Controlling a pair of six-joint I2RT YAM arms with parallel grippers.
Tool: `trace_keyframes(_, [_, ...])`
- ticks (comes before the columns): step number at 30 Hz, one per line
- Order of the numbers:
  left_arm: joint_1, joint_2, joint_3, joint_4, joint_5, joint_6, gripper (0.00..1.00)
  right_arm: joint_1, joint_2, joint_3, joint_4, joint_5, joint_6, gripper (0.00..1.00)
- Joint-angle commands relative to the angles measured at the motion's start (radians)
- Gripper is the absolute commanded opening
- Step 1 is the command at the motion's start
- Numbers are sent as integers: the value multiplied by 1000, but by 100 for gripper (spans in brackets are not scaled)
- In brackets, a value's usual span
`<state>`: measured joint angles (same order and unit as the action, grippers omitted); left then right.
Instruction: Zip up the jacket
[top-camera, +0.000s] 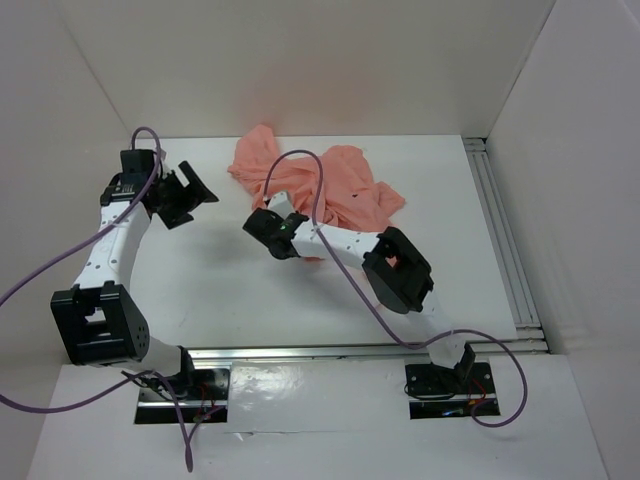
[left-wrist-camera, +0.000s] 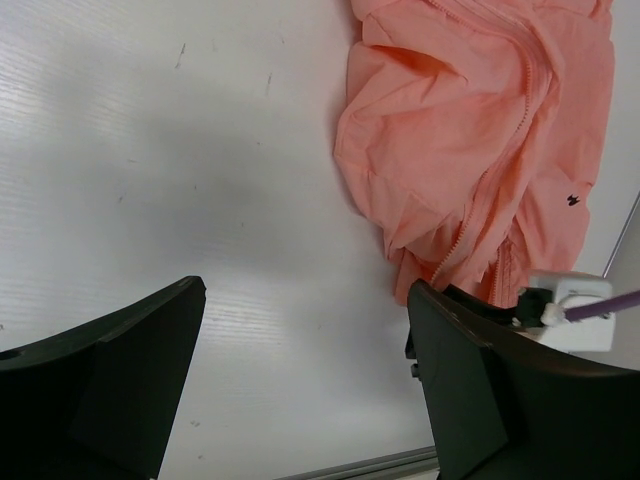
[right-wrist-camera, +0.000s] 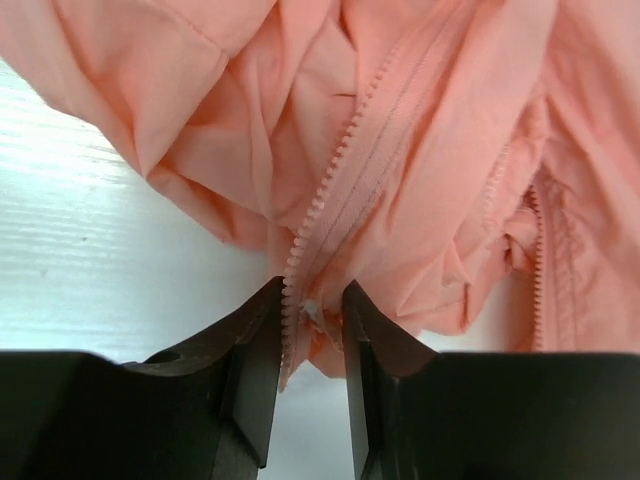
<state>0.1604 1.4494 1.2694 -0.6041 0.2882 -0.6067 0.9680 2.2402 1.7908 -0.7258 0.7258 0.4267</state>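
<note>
Jacket: salmon-pink jacket (top-camera: 335, 185), crumpled in a heap at the far middle of the white table (top-camera: 250, 300), not spread flat.
Jacket, left wrist view: the heap (left-wrist-camera: 470, 130) fills the upper right, with a small dark mark (left-wrist-camera: 572, 198) on the fabric.
Zipper: a line of pink teeth (right-wrist-camera: 330, 180) runs down through the folds to the jacket's near edge. A second toothed strip (right-wrist-camera: 545, 250) lies off to the right, apart from the first, so the front is not closed there.
Right gripper: it (top-camera: 275, 232) sits at the near edge of the heap. In its own camera the gripper (right-wrist-camera: 313, 300) has its fingers (right-wrist-camera: 250, 370) drawn close, with the bottom end of the teeth and a small pale piece (right-wrist-camera: 312, 310) between them. I cannot tell whether the pinch is firm.
Left gripper: it (top-camera: 190, 200) is to the left of the jacket, clear of it. In its wrist view the gripper (left-wrist-camera: 305, 290) has its jaws spread wide over bare table (left-wrist-camera: 150, 150), holding nothing.
Cable: a purple cable (top-camera: 318, 175) arcs over the jacket.
</note>
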Motion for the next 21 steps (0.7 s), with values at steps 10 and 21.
trace_keyframes(10, [-102, 34, -97, 124, 62, -68, 89, -51, -232, -178, 60, -107, 11, 0])
trace_keyframes(21, [-311, 282, -59, 257, -7, -143, 98, -190, -447, -215, 140, -426, -11, 0])
